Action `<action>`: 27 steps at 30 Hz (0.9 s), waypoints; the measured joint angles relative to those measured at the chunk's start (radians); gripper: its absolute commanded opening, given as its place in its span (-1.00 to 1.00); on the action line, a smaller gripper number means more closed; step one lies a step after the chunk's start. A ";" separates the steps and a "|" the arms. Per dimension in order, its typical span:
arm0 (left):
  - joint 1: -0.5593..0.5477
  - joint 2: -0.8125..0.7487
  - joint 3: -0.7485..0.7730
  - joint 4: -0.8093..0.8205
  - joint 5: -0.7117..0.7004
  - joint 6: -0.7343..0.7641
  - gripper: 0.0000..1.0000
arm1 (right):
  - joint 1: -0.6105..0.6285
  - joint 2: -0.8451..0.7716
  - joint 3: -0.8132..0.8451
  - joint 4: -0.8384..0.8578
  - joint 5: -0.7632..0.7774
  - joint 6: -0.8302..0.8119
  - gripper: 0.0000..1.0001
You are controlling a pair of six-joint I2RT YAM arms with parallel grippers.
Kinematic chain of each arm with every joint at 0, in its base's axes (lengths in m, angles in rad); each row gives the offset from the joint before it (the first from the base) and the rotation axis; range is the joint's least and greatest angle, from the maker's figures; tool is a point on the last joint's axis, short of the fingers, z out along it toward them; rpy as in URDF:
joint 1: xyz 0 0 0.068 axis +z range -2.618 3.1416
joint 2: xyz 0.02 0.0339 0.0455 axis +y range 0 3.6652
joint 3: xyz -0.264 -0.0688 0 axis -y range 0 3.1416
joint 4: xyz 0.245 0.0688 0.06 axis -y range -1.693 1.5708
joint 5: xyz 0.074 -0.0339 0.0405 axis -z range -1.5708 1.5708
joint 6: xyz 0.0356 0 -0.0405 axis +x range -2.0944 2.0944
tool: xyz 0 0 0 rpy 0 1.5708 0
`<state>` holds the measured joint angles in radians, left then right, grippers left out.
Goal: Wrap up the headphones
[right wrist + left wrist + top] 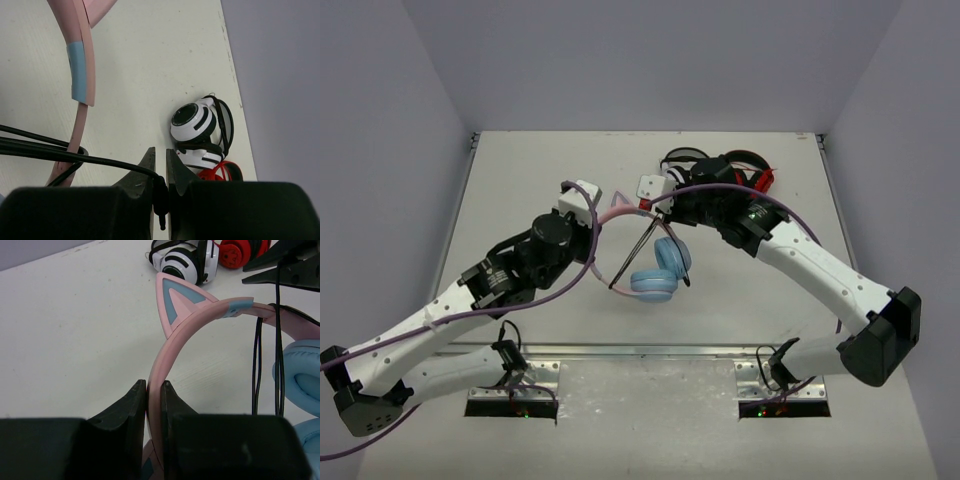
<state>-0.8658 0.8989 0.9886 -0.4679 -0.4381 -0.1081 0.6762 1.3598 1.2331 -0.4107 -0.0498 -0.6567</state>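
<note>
Supervisor: Headphones (655, 281) first. Where were they?

Technician: On the arm-base side of the black-and-white headphones (685, 160), a little to their left in the top view. The blue earcups hung lowest; I could not tell whether they touched the table (520, 180).

Supervisor: And the left gripper (154, 387)?

Technician: It was clamped on the pink headband (200, 320), one finger on each face of the band, farther from the black-and-white headphones than the cat ear (175, 302) was.

Supervisor: The right gripper (160, 155)?

Technician: It was closed on the black cable (75, 157) close to its plug end, just on the near side of the black-and-white headphones. From there the cable ran back to the headband, and strands of it crossed the band.

Supervisor: Anything else nearby?

Technician: Red-and-black headphones (755, 175) lay against the black-and-white headphones, on their right in the top view.
</note>
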 measured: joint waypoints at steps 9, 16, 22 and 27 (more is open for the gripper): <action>0.000 -0.018 0.022 0.003 -0.049 0.000 -0.99 | -0.027 0.003 -0.019 0.045 -0.068 0.033 -0.73; -0.006 -0.018 0.057 0.000 -0.072 -0.002 -0.99 | -0.064 0.005 -0.027 0.082 -0.072 0.065 -0.36; -0.006 -0.003 0.089 -0.013 -0.080 -0.005 -0.99 | -0.106 0.032 -0.034 0.097 -0.066 0.113 -0.18; -0.006 0.024 0.134 -0.034 -0.103 -0.024 -0.99 | -0.151 0.035 -0.035 0.100 -0.085 0.161 -0.10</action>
<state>-0.8715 0.9234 1.1229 -0.5014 -0.5411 -0.1326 0.5255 1.3945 1.1984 -0.3103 -0.1349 -0.4953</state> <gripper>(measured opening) 0.120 0.430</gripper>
